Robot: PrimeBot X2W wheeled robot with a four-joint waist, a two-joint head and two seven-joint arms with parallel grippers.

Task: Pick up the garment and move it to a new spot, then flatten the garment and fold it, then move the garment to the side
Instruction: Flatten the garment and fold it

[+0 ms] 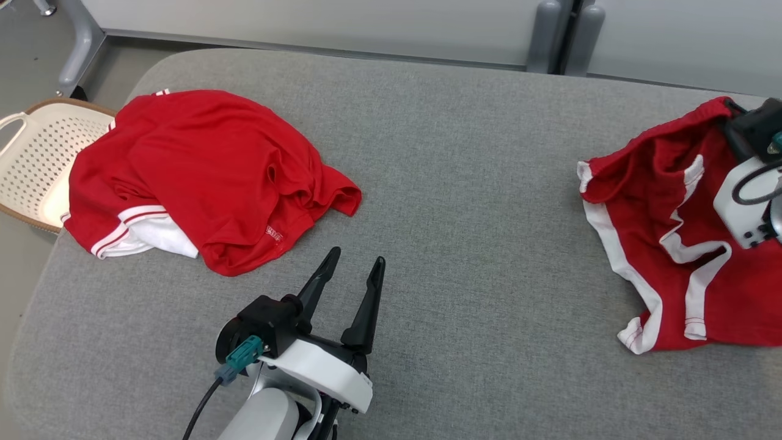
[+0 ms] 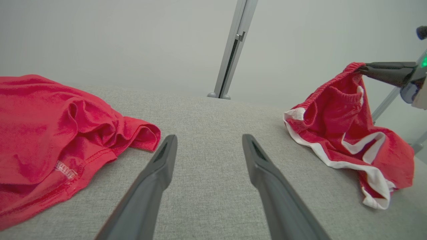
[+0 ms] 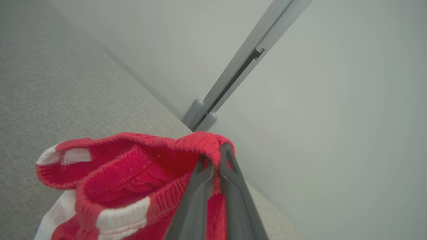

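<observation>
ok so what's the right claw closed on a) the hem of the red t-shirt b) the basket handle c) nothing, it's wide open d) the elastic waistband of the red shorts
d: in the right wrist view the right claw is pinched shut on the ribbed elastic edge of the red shorts, with the fabric bunched between its two fingers.

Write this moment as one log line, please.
right tool: shut on red shorts waistband | left tool: open, empty | red shirt: crumpled on table, left side
</observation>
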